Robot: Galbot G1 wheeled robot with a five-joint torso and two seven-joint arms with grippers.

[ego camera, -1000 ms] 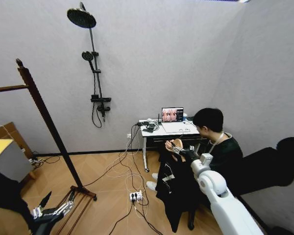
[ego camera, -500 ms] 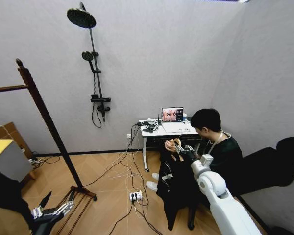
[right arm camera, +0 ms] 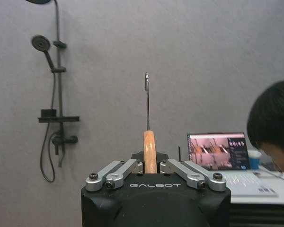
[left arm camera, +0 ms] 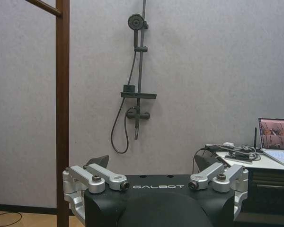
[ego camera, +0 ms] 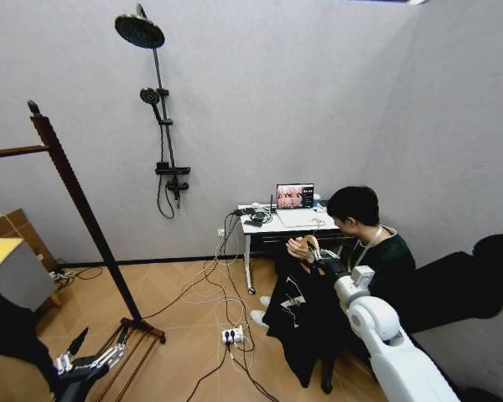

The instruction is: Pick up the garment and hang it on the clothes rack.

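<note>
1. One black garment (ego camera: 306,322) hangs on a light wooden hanger (ego camera: 308,249) just in front of the desk (ego camera: 287,224), its folds dropping toward the floor beside the seated person (ego camera: 377,251).
2. The right gripper (ego camera: 318,260) is clamped on the hanger's wooden neck; in the right wrist view the neck (right arm camera: 150,152) stands upright between the closed-in fingers (right arm camera: 117,172), with the metal hook (right arm camera: 147,100) rising straight above it.
3. White lettering "GALBOT" reads on the black body of that gripper in its wrist view, and the same word shows on the left gripper's body in the left wrist view.
4. The laptop (ego camera: 295,199) on the desk shows a lit screen; any writing on it is too small to read.
5. The clothes rack (ego camera: 75,201) stands well to the left of the desk, one dark red-brown post leaning up to a knob top, a rail running off the picture's edge.
6. The left gripper (ego camera: 92,358) hangs low near the rack's slatted base, its fingers (left arm camera: 102,174) spread wide, holding nothing.
7. A shower fixture (ego camera: 155,100) is mounted on the wall between the rack and the desk.
</note>
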